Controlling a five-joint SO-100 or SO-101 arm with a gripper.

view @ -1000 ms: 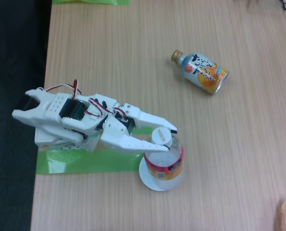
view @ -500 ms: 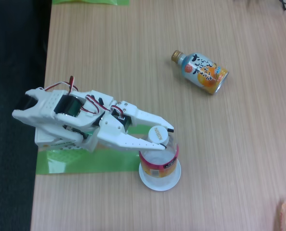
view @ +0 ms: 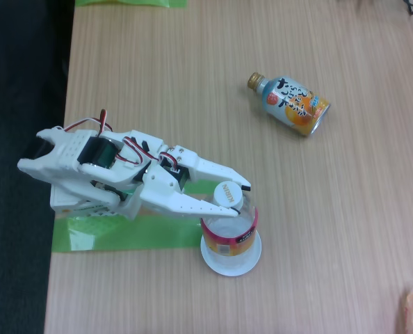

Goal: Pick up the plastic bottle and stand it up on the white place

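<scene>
Since a second ago the plastic bottle [view: 229, 226] has swung from a lean to nearly upright and settled on the white place [view: 230, 259]; over the last half second almost nothing shifts.

I see the gripper [view: 240, 199] with its two white fingers closed on either side of the neck, just below the white cap [view: 229, 193], so I judge it is holding the bottle. The base sits inside the dish rim, roughly centred. To finish well, I would open the fingers slowly and evenly so neither one drags the neck sideways, then lift straight away before retreating toward the green tape [view: 123, 233]. The orange can [view: 293, 104] lies well apart on the wooden table [view: 192, 83].
</scene>
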